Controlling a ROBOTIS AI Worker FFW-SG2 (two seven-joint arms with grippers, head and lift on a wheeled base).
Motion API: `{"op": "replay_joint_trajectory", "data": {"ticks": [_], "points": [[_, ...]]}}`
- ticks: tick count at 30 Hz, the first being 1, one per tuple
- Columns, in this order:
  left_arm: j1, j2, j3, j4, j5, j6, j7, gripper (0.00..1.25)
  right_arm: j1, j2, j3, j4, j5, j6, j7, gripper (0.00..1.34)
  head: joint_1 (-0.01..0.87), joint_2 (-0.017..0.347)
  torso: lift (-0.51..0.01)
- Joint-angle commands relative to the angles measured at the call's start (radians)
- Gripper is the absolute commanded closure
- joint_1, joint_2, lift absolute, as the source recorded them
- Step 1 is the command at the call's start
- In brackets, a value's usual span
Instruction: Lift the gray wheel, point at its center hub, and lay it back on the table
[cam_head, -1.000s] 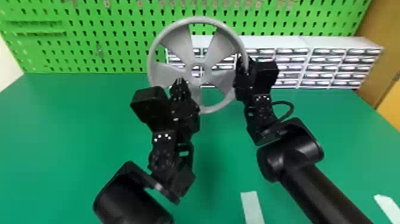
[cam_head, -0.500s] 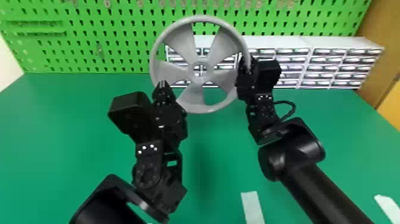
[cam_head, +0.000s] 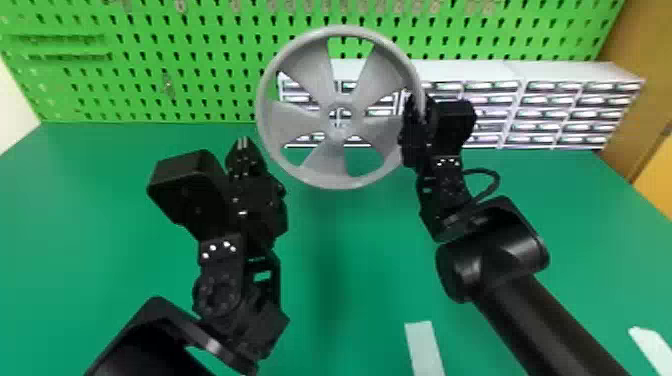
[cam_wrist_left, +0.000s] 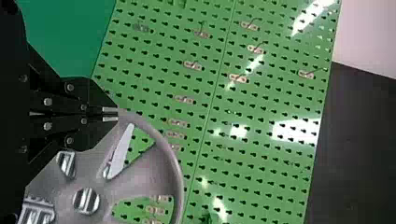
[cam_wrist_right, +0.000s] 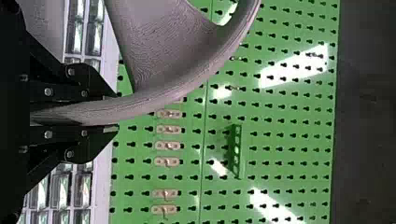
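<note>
Gray wheel (cam_head: 339, 134) (5-spoked) before white drawers (cam_head: 545, 107)

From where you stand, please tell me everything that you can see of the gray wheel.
The gray wheel has a round rim, five broad spokes and a hub with an open center. It looks like matte plastic, with fine surface lines. It is held upright above the green table, its right edge between the fingers of the right gripper.

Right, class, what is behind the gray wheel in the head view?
Through gaps in the gray wheel show the green pegboard, the drawer cabinets and, lowest, the green table. What its spokes and rim cover cannot be seen.
</note>
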Motion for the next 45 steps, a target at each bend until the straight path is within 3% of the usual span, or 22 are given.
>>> {"op": "replay_joint_trajectory", "data": {"ticks": [1, 9, 18, 24, 33, 40, 45], "points": [[0.018, 0.0, 0.046, -0.013, -0.012, 0.009, -0.005, 1.16, 0.004, -0.003, -0.003, -0.002, 0.0, 0.005, 0.001, 1.26, 0.692, 0.048, -0.096], [0.038, 0.0, 0.119, -0.033, -0.041, 0.026, -0.032, 1.15, 0.004, -0.004, -0.006, -0.004, 0.0, 0.008, 0.001, 1.26, 0.692, 0.048, -0.096], [0.046, 0.0, 0.276, -0.058, -0.066, 0.144, -0.2, 1.15, 0.007, -0.007, -0.009, -0.004, 0.0, 0.013, 0.001, 1.26, 0.692, 0.048, -0.096], [0.06, -0.003, 0.333, -0.067, -0.076, 0.144, -0.206, 1.15, 0.007, -0.009, -0.009, -0.01, 0.0, 0.036, 0.001, 1.26, 0.692, 0.048, -0.096], [0.06, -0.009, 0.339, -0.073, -0.09, 0.144, -0.206, 1.15, 0.006, -0.024, -0.019, -0.139, -0.026, 0.383, 0.001, 1.26, 0.692, 0.048, -0.096], [0.06, -0.014, 0.34, -0.071, -0.092, 0.144, -0.206, 1.15, -0.011, -0.007, -0.057, -0.286, -0.081, 0.763, 0.001, 1.26, 0.692, 0.048, -0.096], [0.06, -0.015, 0.34, -0.071, -0.096, 0.144, -0.206, 1.15, -0.027, 0.003, -0.079, -0.35, -0.081, 0.926, -0.001, 1.26, 0.692, 0.048, -0.096]]}}
